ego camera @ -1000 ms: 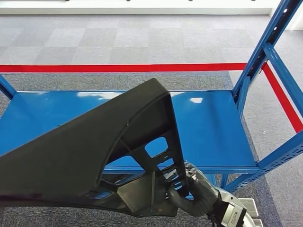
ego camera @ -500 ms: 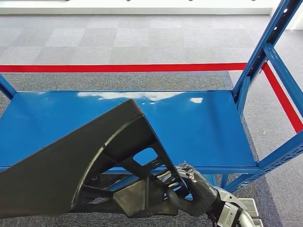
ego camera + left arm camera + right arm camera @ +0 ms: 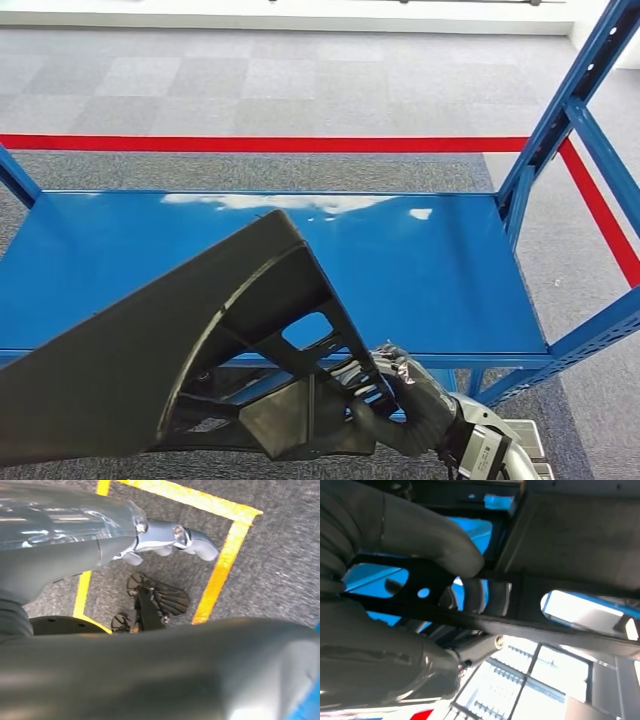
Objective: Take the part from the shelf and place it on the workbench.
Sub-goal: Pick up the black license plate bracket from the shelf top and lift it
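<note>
Here, head view: the part (image 3: 173,370), a large dark moulded panel with a ribbed, cut-out underside, hangs in front of the blue shelf (image 3: 423,270), overlapping its front edge in the picture. I cannot tell whether it touches the deck. Its long axis runs from the low left edge up to a raised corner near mid-frame, then drops to the right hand (image 3: 411,400). The right hand grips the ribbed end of the part, fingers wrapped on a rib. So the part stretches away to the left of that hand, across the robot's front. Judgement: the carry to the counter turns on keeping this long span level, with both ends supported.

Left wrist view: the left hand (image 3: 113,535) shows as a grey thumb with metal fingers stretched out over the floor, and the part's smooth outer skin (image 3: 170,670) lies just beside it. Whether this hand presses on the part, I cannot tell. Yellow floor tape (image 3: 222,565) lies below.

Right wrist view: thumb and fingers (image 3: 433,535) clamp a black rib (image 3: 433,607); blue shelf shows through the cut-outs. This confirms the grip, which the head view only suggests.
</note>
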`<act>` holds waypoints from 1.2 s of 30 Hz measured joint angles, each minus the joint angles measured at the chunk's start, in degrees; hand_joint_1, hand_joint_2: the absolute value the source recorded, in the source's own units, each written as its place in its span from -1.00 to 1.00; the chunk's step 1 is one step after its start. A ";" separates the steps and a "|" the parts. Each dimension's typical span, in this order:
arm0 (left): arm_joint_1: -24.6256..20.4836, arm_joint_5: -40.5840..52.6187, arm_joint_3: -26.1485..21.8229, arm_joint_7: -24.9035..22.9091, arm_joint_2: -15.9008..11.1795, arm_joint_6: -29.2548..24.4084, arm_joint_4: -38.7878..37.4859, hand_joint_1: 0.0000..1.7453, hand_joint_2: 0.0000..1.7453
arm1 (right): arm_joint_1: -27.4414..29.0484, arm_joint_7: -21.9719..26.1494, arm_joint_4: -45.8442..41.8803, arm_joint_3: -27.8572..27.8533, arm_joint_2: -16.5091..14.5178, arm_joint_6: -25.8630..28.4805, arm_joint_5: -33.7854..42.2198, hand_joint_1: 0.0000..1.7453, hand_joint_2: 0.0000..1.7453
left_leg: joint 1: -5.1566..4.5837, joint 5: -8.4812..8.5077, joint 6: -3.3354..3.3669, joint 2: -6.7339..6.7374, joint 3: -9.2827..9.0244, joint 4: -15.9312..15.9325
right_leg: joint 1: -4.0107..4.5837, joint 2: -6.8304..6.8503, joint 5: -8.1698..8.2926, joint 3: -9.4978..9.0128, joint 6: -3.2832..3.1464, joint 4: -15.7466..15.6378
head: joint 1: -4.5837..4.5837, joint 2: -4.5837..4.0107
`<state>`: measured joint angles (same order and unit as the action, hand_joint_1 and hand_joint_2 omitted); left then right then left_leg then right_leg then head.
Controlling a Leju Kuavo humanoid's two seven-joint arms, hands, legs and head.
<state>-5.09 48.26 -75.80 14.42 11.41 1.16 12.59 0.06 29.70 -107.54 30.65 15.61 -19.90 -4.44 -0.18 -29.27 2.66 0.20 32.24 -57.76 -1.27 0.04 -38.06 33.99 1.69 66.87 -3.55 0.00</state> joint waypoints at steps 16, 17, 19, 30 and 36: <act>0.10 -0.66 -0.04 -0.17 -0.17 0.07 0.00 -1.00 1.00 | -0.10 0.08 0.68 0.01 0.07 -0.38 0.05 1.00 1.00 | 0.65 -8.01 -4.00 -0.33 5.29 -12.93 | -0.33 0.51 6.54 -2.14 -2.35 -7.50 | -0.08 0.00; 0.12 -0.68 -0.04 -0.17 -0.17 0.08 0.00 -1.00 1.00 | -0.08 0.11 0.68 0.01 0.07 -0.48 0.08 1.00 1.00 | 0.64 -9.21 -4.01 -0.32 5.93 -15.71 | -0.15 0.64 6.82 -1.74 -2.52 -7.49 | -0.08 0.00; 0.13 -0.72 -0.05 -0.16 -0.17 0.09 0.00 -1.00 1.00 | -0.08 0.23 0.68 0.01 0.07 -0.79 0.15 1.00 1.00 | 0.49 -8.43 -3.49 -0.33 4.40 -15.41 | 0.29 0.77 7.33 -1.16 -2.64 -7.47 | -0.08 0.00; -0.12 -0.62 -0.06 0.01 -0.55 0.05 -0.01 -1.00 1.00 | -0.21 0.56 0.53 -0.08 -0.10 -1.19 0.61 1.00 1.00 | -0.70 -1.13 0.46 0.11 -3.89 2.32 | 0.53 0.28 3.62 2.20 -0.48 -1.65 | 0.04 0.00; -0.08 -0.61 -0.07 0.08 -0.55 0.04 -0.01 -1.00 1.00 | -0.05 0.57 0.67 -0.11 -0.09 -1.15 0.61 1.00 1.00 | -0.30 -0.53 0.05 0.36 -0.47 -0.26 | -0.01 0.28 3.00 -1.37 0.96 -0.74 | 0.04 0.00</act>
<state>-5.17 47.65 -75.87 14.50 10.86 1.20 12.58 0.00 30.27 -106.88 30.54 15.51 -21.05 -3.83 -0.48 -29.80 2.70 0.56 31.77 -58.02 -1.28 0.32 -35.06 32.62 2.65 66.13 -3.51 0.00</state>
